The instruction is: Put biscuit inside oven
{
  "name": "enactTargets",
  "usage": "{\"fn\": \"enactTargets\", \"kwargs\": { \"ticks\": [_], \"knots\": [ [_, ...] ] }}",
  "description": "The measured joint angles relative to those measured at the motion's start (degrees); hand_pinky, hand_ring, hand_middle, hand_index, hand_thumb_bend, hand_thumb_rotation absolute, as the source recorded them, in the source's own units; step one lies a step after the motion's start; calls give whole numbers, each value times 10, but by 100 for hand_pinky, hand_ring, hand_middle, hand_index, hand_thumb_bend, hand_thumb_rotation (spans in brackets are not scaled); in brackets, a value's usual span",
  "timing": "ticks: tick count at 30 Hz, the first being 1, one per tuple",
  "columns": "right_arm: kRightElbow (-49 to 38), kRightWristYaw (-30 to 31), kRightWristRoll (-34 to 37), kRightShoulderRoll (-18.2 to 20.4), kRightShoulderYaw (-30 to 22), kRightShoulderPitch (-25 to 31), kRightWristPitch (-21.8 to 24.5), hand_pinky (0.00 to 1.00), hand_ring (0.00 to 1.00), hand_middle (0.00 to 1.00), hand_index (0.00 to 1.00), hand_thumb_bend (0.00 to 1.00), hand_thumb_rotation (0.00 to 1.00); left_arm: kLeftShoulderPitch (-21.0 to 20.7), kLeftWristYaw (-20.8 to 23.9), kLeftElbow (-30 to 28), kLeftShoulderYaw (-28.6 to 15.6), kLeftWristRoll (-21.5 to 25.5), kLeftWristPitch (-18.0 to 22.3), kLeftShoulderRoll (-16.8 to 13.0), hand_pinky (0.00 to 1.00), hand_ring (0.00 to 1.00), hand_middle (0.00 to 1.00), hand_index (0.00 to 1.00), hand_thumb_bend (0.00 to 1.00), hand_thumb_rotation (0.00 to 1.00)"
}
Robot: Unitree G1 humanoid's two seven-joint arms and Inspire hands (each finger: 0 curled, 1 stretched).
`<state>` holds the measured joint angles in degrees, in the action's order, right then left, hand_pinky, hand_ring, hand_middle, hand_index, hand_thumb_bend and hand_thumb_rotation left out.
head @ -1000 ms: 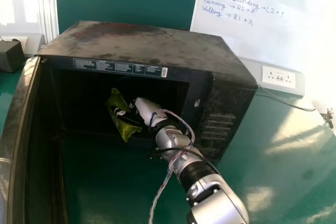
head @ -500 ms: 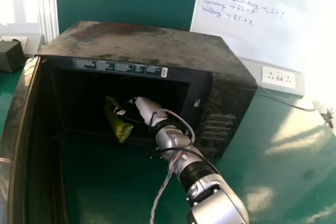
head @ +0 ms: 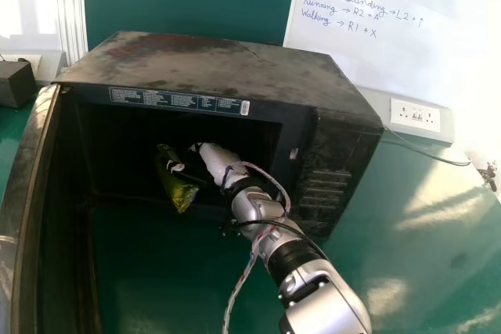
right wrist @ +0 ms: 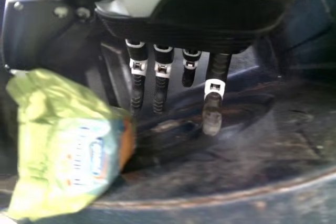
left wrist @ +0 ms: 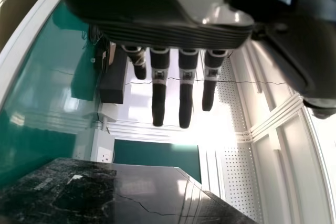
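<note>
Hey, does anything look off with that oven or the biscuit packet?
The oven looks worn: brownish, patchy marks mottle its top, and its inside looks streaked and grimy. The biscuit packet is slanted just inside, but I see no tear or spill.

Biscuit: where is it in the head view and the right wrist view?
Head view: biscuit at the oven's opening, left of the right robot hand.
Right wrist view: green wrapper on that hand's thumb side.
Shared landmark: the right robot hand.
</note>
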<state>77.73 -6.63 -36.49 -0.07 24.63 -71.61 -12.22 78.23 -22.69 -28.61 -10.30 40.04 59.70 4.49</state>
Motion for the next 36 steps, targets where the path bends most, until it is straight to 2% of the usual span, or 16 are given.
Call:
{"fn": "enactTargets", "kwargs": {
  "ticks": [1, 3, 5, 7, 9, 12, 13, 15, 20, 26, 29, 31, 33, 35, 36],
  "knots": [
    [-1, 0, 2, 0, 0, 2, -4, 20, 75, 81, 76, 86, 21, 0, 0, 0, 0, 0, -1, 0, 88, 68, 68, 86, 74, 70],
    [-3, -1, 4, -3, 0, 6, -14, 20, 75, 81, 76, 85, 21, 0, 0, 0, -1, 0, -2, 0, 83, 59, 55, 86, 74, 70],
    [-4, -6, 7, -6, -1, 10, -24, 20, 75, 81, 75, 86, 21, 0, 0, 0, -1, 0, -5, 0, 84, 59, 52, 86, 74, 69],
    [-7, -11, 12, -11, -4, 15, -39, 19, 76, 81, 75, 86, 21, 0, 0, -1, -1, 1, -8, 0, 86, 68, 69, 87, 74, 70],
    [-12, -11, 19, -18, -7, 23, -54, 19, 75, 81, 76, 86, 22, 0, 0, -2, -1, 1, -10, 0, 86, 72, 76, 86, 74, 70],
    [-24, -10, 30, -28, -15, 40, -74, 19, 74, 81, 76, 85, 24, 0, 0, -2, -7, -3, -10, 0, 92, 76, 81, 87, 74, 71],
    [-27, -9, 34, -30, -18, 45, -79, 19, 74, 81, 77, 85, 24, 0, 0, -2, -8, -4, -10, 0, 90, 76, 81, 87, 74, 72],
    [-36, -8, 40, -38, -20, 57, -93, 19, 73, 81, 77, 86, 24, 0, -1, -2, -11, -5, -10, 0, 77, 77, 82, 86, 76, 72],
    [-62, -1, 54, -55, -26, 87, -116, 18, 73, 80, 75, 87, 23, 0, -1, -3, -13, -4, -14, 0, 67, 76, 80, 85, 77, 72],
    [-101, 17, 75, -74, -39, 128, -146, 17, 72, 80, 75, 88, 25, -1, 0, -5, -15, -4, -22, 0, 82, 76, 80, 86, 75, 68],
    [-133, 33, 87, -81, -45, 151, -153, 17, 72, 80, 75, 87, 25, -1, -1, -5, -16, -5, -22, 0, 72, 79, 81, 86, 76, 69],
    [-156, 39, 93, -87, -49, 167, -157, 17, 72, 80, 76, 86, 26, -2, -2, -5, -17, -5, -22, 0, 70, 77, 81, 86, 75, 67],
    [-174, 43, 98, -93, -53, 184, -163, 17, 72, 80, 76, 87, 26, -2, -4, -5, -17, -4, -22, 0, 73, 73, 79, 86, 74, 67],
    [-195, 49, 103, -98, -55, 201, -167, 17, 72, 80, 76, 87, 26, -2, -5, -5, -17, -5, -22, 0, 81, 73, 79, 87, 73, 68],
    [-206, 54, 107, -102, -57, 209, -169, 17, 72, 80, 76, 87, 26, -2, -5, -5, -17, -4, -22, 0, 81, 74, 80, 87, 73, 68]
  ]
}}
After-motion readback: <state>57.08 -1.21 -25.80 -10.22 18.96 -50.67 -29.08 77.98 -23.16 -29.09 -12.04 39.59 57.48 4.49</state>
